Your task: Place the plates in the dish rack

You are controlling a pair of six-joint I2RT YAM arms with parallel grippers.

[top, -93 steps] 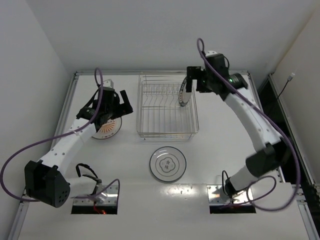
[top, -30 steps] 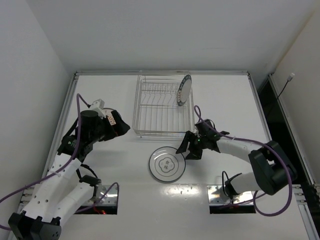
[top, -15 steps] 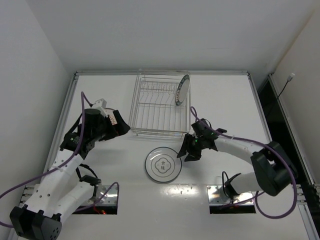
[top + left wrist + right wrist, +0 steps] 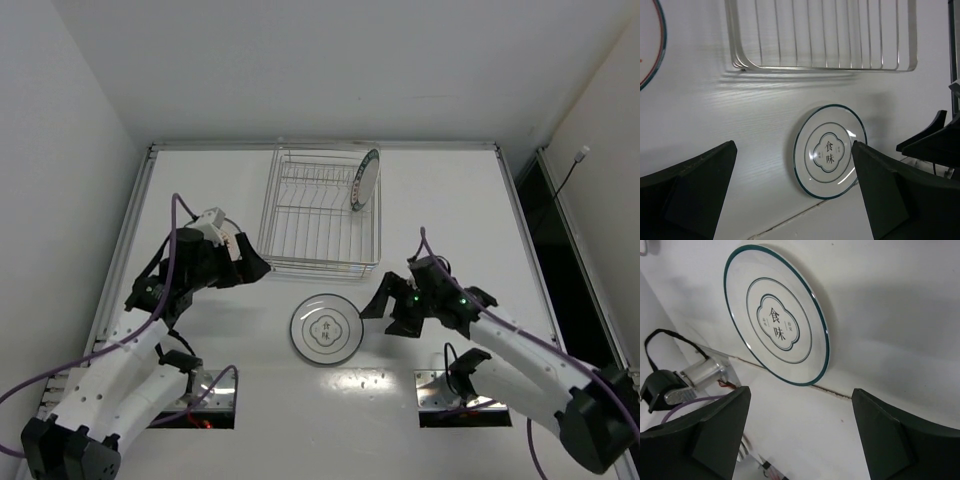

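The dish rack (image 4: 320, 215), a silver wire basket, sits at the back middle of the table; its near side shows in the left wrist view (image 4: 820, 35). A white plate with a dark patterned rim (image 4: 362, 181) stands on edge at its right end. A thin-rimmed plate with a flower outline (image 4: 326, 329) lies flat on the table (image 4: 830, 151) (image 4: 777, 315). A third plate's rim (image 4: 647, 40) shows at the left edge of the left wrist view. My left gripper (image 4: 245, 265) (image 4: 795, 200) hovers open to the left of the flat plate. My right gripper (image 4: 388, 312) (image 4: 800, 435) is open just right of it, holding nothing.
Two cut-outs with wiring lie at the near edge (image 4: 190, 400) (image 4: 455, 395). A motor and purple cable (image 4: 690, 375) show beyond the flat plate. A metal frame (image 4: 150, 150) borders the table, with white walls on three sides.
My right gripper has drawn back to the right from the flat plate's edge and its jaws have widened. The left gripper has shifted slightly. The plate stays put.
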